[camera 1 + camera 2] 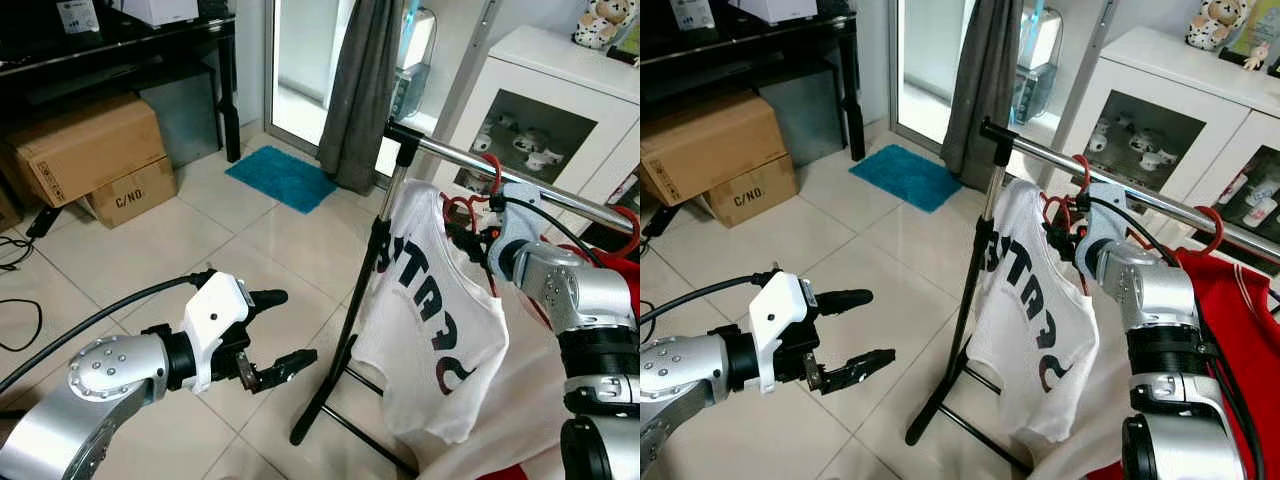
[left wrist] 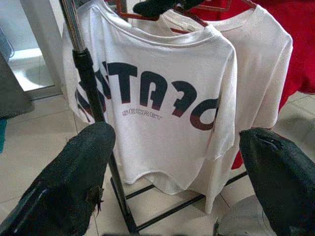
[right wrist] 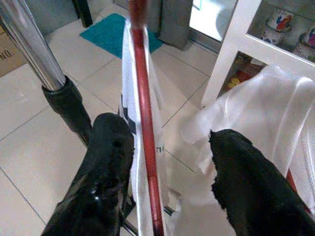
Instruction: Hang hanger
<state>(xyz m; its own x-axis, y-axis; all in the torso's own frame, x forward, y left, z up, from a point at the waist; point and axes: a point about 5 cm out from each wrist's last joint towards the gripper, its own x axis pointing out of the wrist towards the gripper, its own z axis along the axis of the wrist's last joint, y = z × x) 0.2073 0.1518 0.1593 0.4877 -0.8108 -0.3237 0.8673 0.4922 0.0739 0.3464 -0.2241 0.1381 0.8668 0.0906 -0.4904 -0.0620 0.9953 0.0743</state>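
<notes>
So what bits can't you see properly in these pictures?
- The red hanger's hook on the rail: in the eye views the right gripper and cables hide it, so whether it is fully seated is unclear.
- The rail's far end: cut off by the eye views' edge.
- The white T-shirt's big word: partly hidden behind the rack pole in the left wrist view.
- The cabinet's figurines: too small.

Small cardboard box (image 1: 131, 191) marked "C/NO." White T-shirt (image 2: 162, 98): small "SECRET" under big mirrored lettering, not legible.
</notes>
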